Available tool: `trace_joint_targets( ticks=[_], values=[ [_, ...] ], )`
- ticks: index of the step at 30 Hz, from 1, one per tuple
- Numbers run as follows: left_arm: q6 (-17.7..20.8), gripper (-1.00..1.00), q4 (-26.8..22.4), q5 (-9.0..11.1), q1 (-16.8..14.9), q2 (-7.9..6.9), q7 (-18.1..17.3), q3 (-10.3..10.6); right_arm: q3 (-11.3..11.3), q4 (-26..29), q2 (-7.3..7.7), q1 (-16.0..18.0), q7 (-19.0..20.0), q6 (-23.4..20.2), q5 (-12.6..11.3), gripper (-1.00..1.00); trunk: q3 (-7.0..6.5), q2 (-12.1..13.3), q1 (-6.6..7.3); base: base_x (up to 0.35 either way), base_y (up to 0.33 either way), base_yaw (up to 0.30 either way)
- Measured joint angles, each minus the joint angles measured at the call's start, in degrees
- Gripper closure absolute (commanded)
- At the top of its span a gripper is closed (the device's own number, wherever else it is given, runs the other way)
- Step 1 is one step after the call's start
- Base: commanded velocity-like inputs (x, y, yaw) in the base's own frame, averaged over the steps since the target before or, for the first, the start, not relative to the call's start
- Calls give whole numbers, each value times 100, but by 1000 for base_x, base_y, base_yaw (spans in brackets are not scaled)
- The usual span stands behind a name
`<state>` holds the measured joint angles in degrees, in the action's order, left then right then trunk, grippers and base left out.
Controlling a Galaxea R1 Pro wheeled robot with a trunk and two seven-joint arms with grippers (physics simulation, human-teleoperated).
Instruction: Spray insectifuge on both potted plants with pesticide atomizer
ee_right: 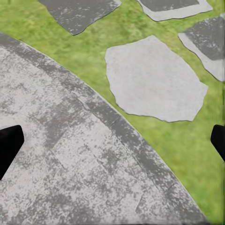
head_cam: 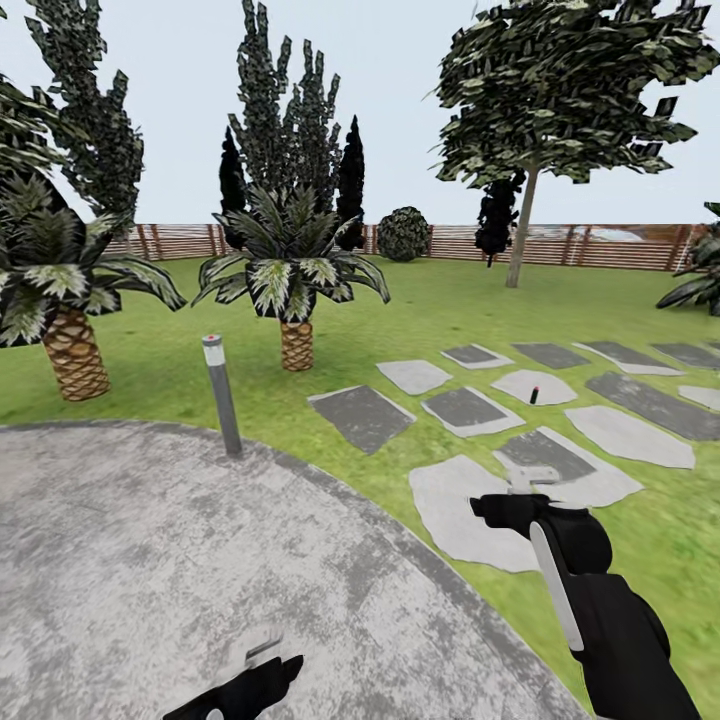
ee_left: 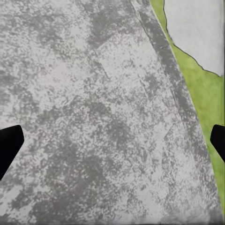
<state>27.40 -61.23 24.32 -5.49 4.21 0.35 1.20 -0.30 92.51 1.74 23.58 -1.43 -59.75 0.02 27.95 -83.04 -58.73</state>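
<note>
- Bottle [head_cam: 534, 395] stands upright on a pale stepping slab [head_cam: 534, 385] out on the lawn [head_cam: 420, 310], well apart from both claws.
- Left claw [ee_left: 112, 145] and right claw [ee_right: 112, 145]: wide open, empty, over round paving [head_cam: 150, 560].
- Judged: nothing done; approach, pickup, spraying all remain.

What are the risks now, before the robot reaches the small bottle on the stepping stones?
The pesticide atomizer looks tiny, standing on a pale slab far ahead; a poor approach may knock it over. The grey bollard at the paving edge could catch the base. Both the left gripper and right gripper are open and empty.
</note>
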Motion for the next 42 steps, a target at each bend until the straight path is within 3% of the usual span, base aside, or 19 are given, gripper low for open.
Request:
trace_joint_targets(
  ticks=[29, 42],
  values=[
    [-7, -100, -8, -19, 1, 6, -4, 12, 0, 0, -9, -7, -6, 0, -1, -100, 0, 0, 0, 3, 0, -276],
    [-17, -100, -45, -48, 22, 23, -17, 24, 50, -3, 2, -89, 28, 0, -31, -100, 0, 0, 3, 271, 0, -75]
  ],
)
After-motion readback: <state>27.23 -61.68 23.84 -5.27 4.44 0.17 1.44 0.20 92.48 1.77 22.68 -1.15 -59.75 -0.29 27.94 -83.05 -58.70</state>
